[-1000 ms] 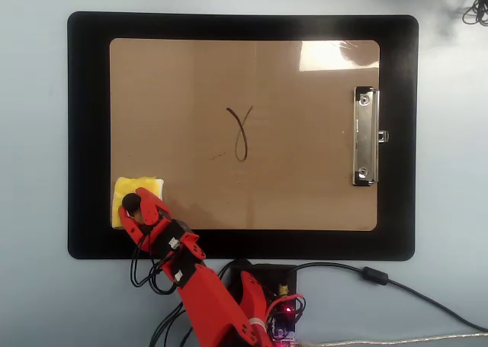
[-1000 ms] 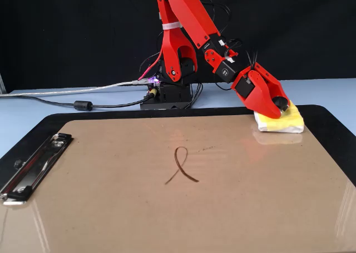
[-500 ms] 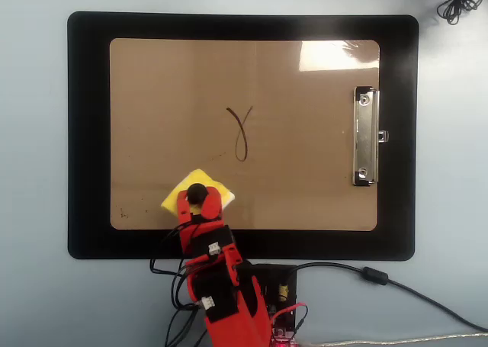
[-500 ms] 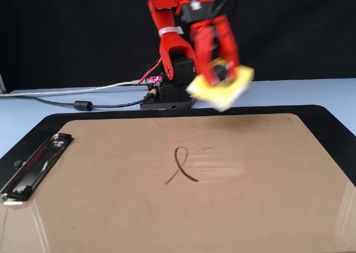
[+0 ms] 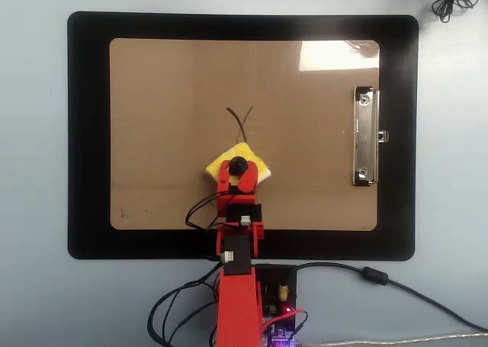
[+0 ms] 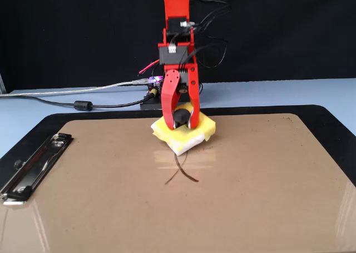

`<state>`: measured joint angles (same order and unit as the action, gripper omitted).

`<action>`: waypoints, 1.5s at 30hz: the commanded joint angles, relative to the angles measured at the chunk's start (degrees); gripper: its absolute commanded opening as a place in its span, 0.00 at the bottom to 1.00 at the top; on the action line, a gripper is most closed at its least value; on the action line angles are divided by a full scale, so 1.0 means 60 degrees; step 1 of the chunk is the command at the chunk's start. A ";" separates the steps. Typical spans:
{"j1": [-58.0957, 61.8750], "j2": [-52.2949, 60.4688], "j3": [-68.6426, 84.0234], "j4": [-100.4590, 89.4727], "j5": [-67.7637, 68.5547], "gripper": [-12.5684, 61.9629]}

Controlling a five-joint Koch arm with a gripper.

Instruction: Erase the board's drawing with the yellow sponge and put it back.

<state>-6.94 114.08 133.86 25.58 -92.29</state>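
Board lies nearest on its black mat, clip on 1 short edge. Midway across it, my hand grips the yellow sponge by its black knob, covering the loop of the drawing; only 2 tails show beyond the sponge.

board: lies on the mat, with mat showing on all four sides in the overhead view
clip: on the board's right short edge in the overhead view, at its left in the fixed view
sponge: over the middle of the board, on the arm's side, covering the lower part of the drawing
gripper: over the sponge, clasping the knob at its centre
arm base: on the table beyond the mat's far edge in the fixed view
cable: on the table, running right from the base in the overhead view
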 commanded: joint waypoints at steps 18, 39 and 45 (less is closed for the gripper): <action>0.1084 -0.3618 -0.1816 -0.3340 0.0439 0.06; 0.0469 -0.5083 -0.2153 -0.4277 0.0352 0.06; 0.0073 0.0542 0.3179 -0.4248 0.0352 0.06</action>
<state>-5.36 111.45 151.08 -0.53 -89.65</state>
